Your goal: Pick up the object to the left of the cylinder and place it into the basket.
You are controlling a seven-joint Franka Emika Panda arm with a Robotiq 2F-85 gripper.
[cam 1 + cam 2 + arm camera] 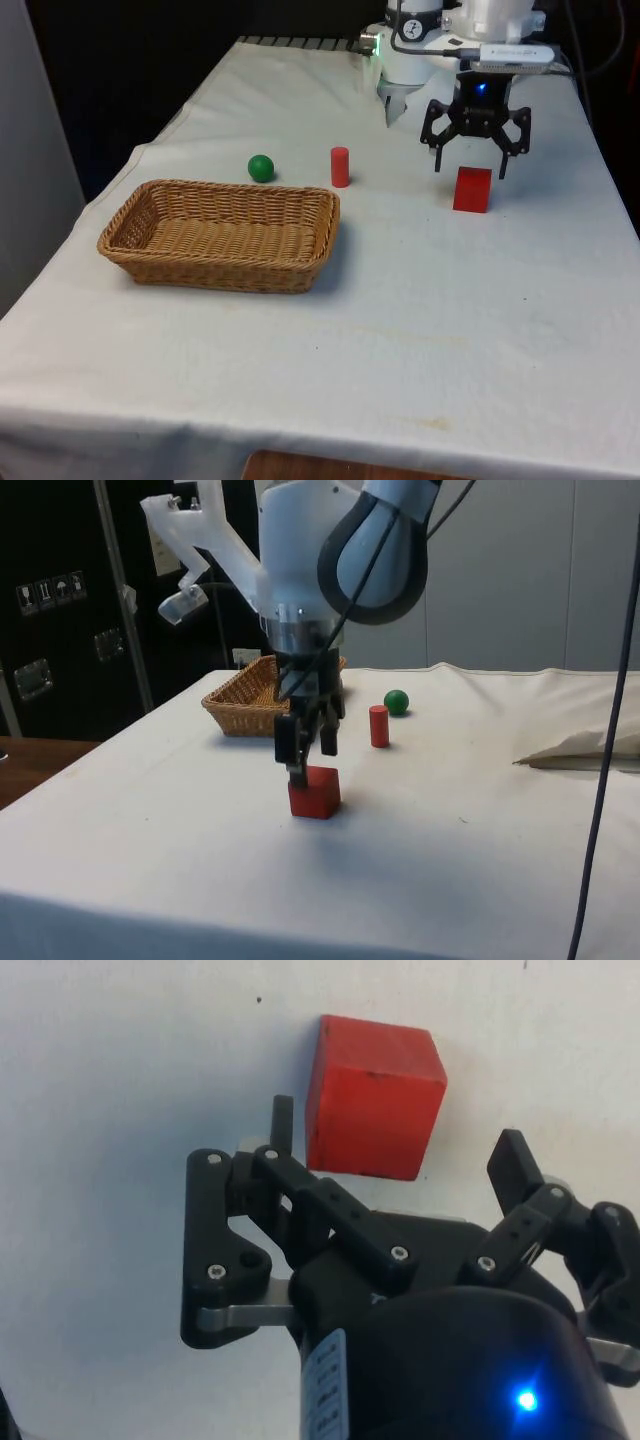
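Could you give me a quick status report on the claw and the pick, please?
Claw open, hovering over red cube. Green ball sits untouched beside red cylinder, behind basket. Nothing between ball and basket.

The white arm (300,560) is bent over the table with its wrist turned straight down. The black gripper (476,168) is held low, just above the cloth, pointing downward. Its two fingers (281,1125) are spread wide apart with nothing gripped between them; this is seen in the front and wrist views
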